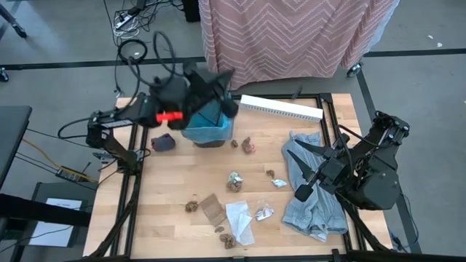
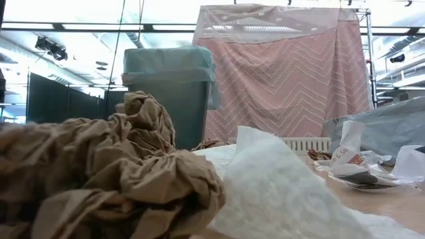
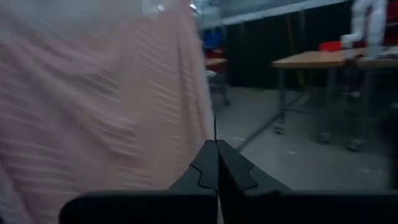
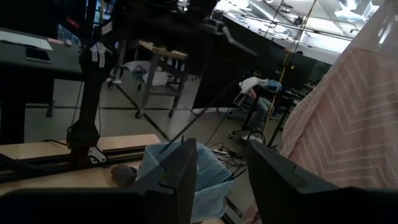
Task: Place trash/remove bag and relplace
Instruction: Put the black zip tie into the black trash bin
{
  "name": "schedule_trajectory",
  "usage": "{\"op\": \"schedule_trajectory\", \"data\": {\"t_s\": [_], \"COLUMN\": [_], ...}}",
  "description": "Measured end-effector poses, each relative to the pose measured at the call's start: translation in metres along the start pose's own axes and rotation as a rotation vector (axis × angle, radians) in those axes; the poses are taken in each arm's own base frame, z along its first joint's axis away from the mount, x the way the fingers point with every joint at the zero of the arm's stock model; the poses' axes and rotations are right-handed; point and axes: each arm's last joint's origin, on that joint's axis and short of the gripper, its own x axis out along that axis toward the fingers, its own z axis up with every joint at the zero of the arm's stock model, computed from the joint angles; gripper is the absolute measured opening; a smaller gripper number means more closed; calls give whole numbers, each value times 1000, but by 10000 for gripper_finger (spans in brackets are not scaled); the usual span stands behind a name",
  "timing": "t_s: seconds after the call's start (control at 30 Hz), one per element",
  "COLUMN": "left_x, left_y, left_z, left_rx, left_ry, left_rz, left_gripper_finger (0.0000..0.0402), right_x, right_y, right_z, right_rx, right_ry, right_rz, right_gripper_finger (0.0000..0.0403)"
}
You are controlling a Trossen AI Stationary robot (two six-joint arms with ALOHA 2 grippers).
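Observation:
The bin [image 1: 207, 129], lined with a light blue bag, stands near the table's far edge; it also shows in the low view [image 2: 169, 93]. My left gripper [image 1: 224, 78] hovers above the bin, shut, and its wrist view shows a thin dark stick [image 3: 216, 129] at its tips. Trash lies scattered on the table: brown lumps [image 1: 193, 206], a flat cardboard piece [image 1: 212, 209], white paper [image 1: 240, 220] and crumpled wrappers [image 1: 234, 180]. My right gripper [image 1: 302, 193] waits open over the grey cloth at the table's right side. My left gripper pinches the thin dark stick [image 3: 216, 138] between its shut fingertips. The stick runs along the fingers and pokes out a short way past their ends. It is lifted clear, above the bin.
A dark grey-blue lump [image 1: 162, 142] lies left of the bin. A long white strip [image 1: 280, 108] lies along the far edge. Grey cloth [image 1: 313, 196] covers the table's right side. A pink curtain [image 1: 291, 36] hangs beyond the far edge. Brown crumpled paper [image 2: 99, 179] fills the lower left of the low view.

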Motion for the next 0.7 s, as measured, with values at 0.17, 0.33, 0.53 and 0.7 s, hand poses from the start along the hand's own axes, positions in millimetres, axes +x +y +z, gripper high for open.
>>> {"op": "schedule_trajectory", "data": {"t_s": [0.17, 0.33, 0.53, 0.7], "left_x": [19, 39, 39, 21], "left_y": [24, 43, 65, 90], "left_z": [1, -15, -41, -69], "left_rx": [29, -2, 24, -95], "left_ry": [-38, -3, 14, -107], "left_rz": [4, -18, -5, 10], "left_gripper_finger": [0, 0, 0, 0], "right_x": [0, -2, -4, -5], "right_y": [0, 0, 0, 0], "right_z": [0, 0, 0, 0], "right_rx": [0, -1, -2, 15], "right_ry": [0, -2, -4, -5], "right_rz": [0, 6, 15, 18], "right_gripper_finger": [127, 127, 126, 126]}}
